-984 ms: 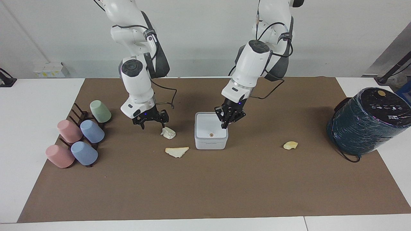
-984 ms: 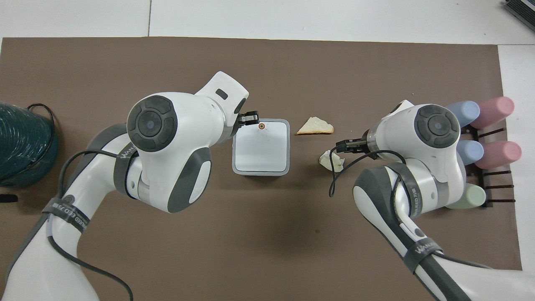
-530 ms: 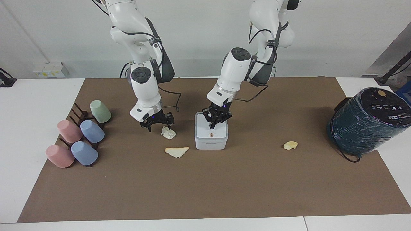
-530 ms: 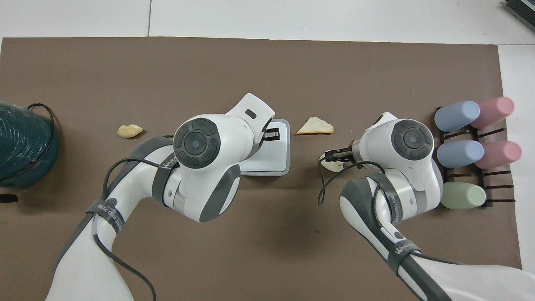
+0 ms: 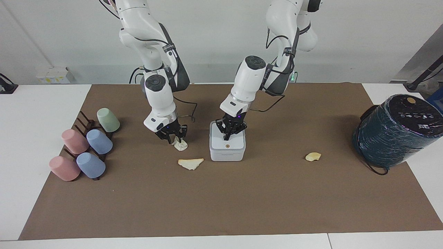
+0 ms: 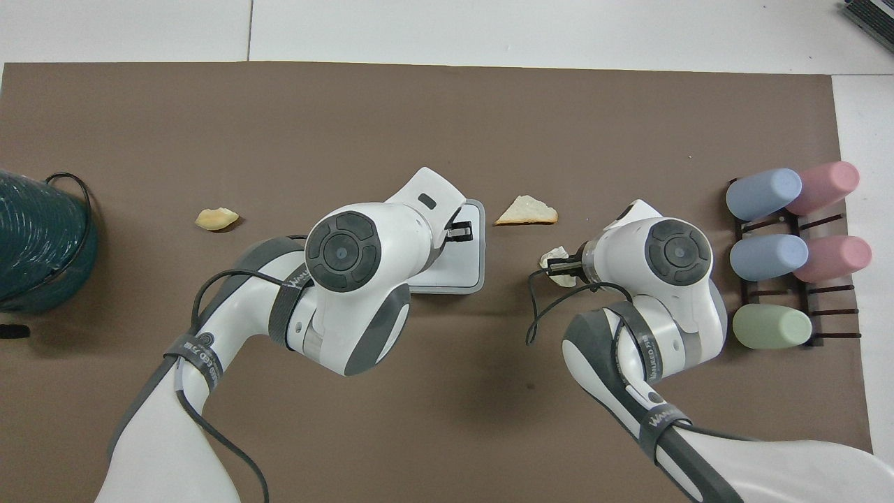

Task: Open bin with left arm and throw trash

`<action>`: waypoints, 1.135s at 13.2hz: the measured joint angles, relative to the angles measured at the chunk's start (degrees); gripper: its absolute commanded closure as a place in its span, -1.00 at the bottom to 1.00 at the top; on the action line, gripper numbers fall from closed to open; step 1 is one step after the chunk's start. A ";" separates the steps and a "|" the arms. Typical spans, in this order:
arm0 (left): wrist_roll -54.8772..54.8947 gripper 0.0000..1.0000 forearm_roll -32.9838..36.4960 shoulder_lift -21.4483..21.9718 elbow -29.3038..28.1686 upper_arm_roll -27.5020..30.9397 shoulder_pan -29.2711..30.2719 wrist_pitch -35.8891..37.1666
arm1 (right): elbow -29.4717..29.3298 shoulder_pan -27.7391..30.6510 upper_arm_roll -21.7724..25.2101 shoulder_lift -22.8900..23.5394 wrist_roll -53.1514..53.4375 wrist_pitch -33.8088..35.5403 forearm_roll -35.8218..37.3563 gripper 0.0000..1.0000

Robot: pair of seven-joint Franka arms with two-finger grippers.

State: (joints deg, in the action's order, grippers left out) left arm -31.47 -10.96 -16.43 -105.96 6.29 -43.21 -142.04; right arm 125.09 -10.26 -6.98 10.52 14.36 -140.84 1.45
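Opening step in hand: left end effector, fingers narrow, rests on the closed small white square bin, at the orange dot's twelve o'clock; next, press the lid. Right end effector straddles the crumpled white tissue wad; its closure cannot be told.

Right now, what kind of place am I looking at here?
Probably a robotics lab bench, not a kitchen: two white arms work over a brown mat on a white table, with staged props like a small bin and racked pastel cups.

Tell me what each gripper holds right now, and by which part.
Neither clearly holds anything. The right gripper is down at the tissue wad, at its edge nearer the robots; closure cannot be told. The left gripper is over the closed bin lid.
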 measured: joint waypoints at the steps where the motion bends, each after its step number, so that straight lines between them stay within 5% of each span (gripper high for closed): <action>1: 0.00 0.76 0.00 0.09 0.08 0.07 0.00 0.15 | -0.01 0.09 0.03 0.00 0.02 -0.04 0.00 1.00; 5: -0.26 0.75 -0.22 0.58 6.94 1.44 2.32 11.62 | -1.55 0.29 0.18 -0.08 1.03 -0.32 -1.37 1.00; 10: 4.60 0.45 -0.17 1.45 18.65 1.96 12.79 30.68 | -7.15 0.09 0.10 -0.72 2.97 -0.25 -6.86 1.00; 12: 9.19 0.07 -0.17 1.34 18.62 2.04 16.25 31.71 | -10.55 -0.47 -0.20 -0.76 6.12 -0.19 -8.33 1.00; 15: 17.68 -0.95 -0.13 1.22 18.17 2.15 21.98 32.99 | -16.06 -4.02 -0.49 -0.42 10.73 -0.14 -12.82 1.00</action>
State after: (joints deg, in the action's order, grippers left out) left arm -13.79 -11.09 -15.21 -87.80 8.44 -21.24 -109.04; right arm 109.03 -14.28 -7.47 10.10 25.09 -140.97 -11.37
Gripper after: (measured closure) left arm 0.542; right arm 0.982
